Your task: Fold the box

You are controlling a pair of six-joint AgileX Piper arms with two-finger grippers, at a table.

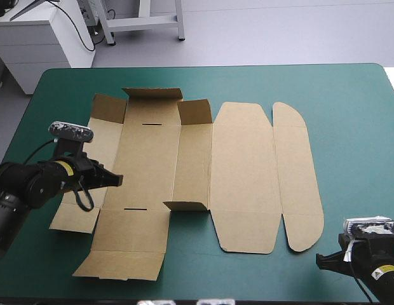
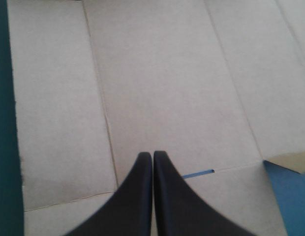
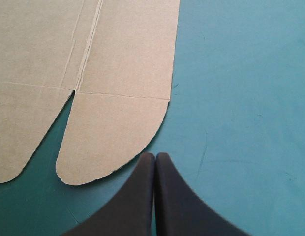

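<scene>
- High view: the box (image 1: 241, 171) lies mostly flat on the counter (image 1: 356, 101); left pincer (image 1: 117, 180) over its left side, right pincer (image 1: 321, 259) beyond its near-right corner.
- Left wrist view: left pincer (image 2: 152, 155) pressed together over the box (image 2: 167, 73).
- Right wrist view: right pincer (image 3: 155, 156) pressed together, just beside the box's (image 3: 118, 49) rounded end.

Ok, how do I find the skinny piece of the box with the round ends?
Start at the teal-green table, where the brown box lies as a cut sheet. Go to the sheet's end nearest the right gripper: the last strip there. Unlike the wide panel beside it, it is narrow, with both ends curved on the outer side.
</scene>
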